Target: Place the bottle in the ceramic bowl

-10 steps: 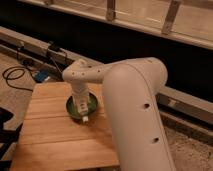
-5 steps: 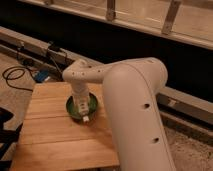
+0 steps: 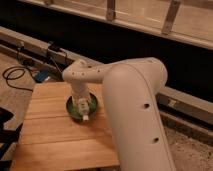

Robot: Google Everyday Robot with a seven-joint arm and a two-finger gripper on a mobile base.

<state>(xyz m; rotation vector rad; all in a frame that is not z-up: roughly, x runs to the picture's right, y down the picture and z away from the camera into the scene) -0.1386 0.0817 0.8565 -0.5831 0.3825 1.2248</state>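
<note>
The claw (image 3: 82,106) hangs straight down over the ceramic bowl (image 3: 73,107) on the wooden counter (image 3: 50,135). The bottle (image 3: 85,112) appears to sit under it, long axis running toward the bowl's near rim. Whether the claw is clenched on the bottle or released, I cannot tell.

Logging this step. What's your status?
Gripper low over ceramic bowl, wooden table. Bottle at the bowl's near rim. Nothing blocking.
</note>
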